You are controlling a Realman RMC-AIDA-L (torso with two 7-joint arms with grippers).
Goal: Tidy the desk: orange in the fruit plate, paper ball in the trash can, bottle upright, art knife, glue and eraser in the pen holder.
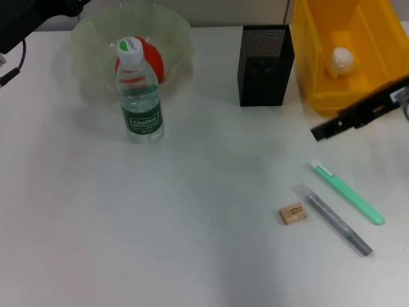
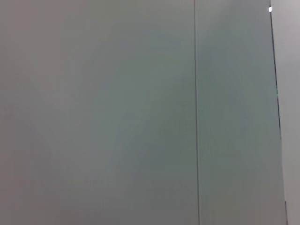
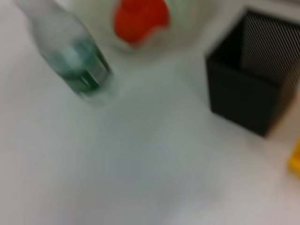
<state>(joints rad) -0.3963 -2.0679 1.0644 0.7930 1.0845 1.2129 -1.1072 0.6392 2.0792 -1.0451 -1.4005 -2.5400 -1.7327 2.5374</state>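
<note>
Small tan rectangular eraser point(image 1: 293, 213) lying on white table point(image 1: 160, 224), lower right of frame, beside grey pen-shaped tool point(image 1: 338, 224) and mint-green pen-shaped tool point(image 1: 348, 192). Above, square black mesh pen holder point(image 1: 265, 65). Right gripper point(image 1: 326, 129) at right edge, before yellow trash can point(image 1: 348, 51); finger state impossible to tell. Left arm parked, upper left.

The bottle point(image 3: 70, 54) stands upright on the pale counter point(image 3: 140, 164), its green label showing. Beyond it the orange point(image 3: 139, 18) lies in the fruit plate point(image 3: 197, 21). The pen holder point(image 3: 251, 86) — black mesh, square — stands well apart from the bottle. A sliver of the yellow trash can point(image 3: 295, 159) shows at the frame's edge — just past the pen holder.
</note>
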